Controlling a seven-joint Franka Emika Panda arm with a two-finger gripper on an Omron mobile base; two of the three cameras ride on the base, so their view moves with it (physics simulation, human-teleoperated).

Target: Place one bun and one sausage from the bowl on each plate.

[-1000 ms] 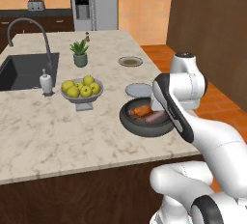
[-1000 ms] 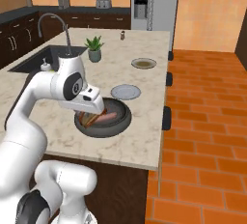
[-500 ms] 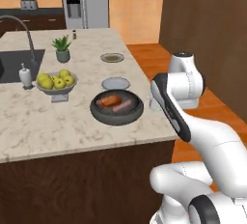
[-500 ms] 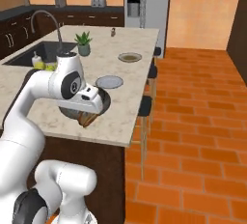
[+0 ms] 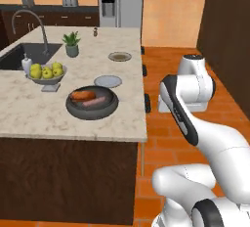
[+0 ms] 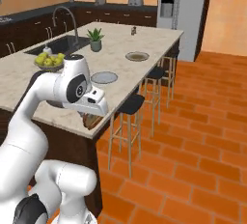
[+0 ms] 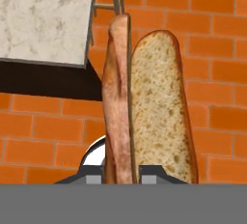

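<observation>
You see the marble bench [image 5: 58, 118] carrying the dark bowl [image 5: 92, 103], which holds one bun [image 5: 83, 95] and one sausage [image 5: 95, 102]. Just beyond the bowl lies one pale plate [image 5: 108, 80]; the second plate [image 5: 119, 56] lies farther along the bench. In the hand view, the gripper [image 7: 121, 175] is clamped on the other bun [image 7: 161, 107], with the other sausage [image 7: 117, 102] pressed against it, over the brick floor [image 7: 212, 73] beside the bench corner.
</observation>
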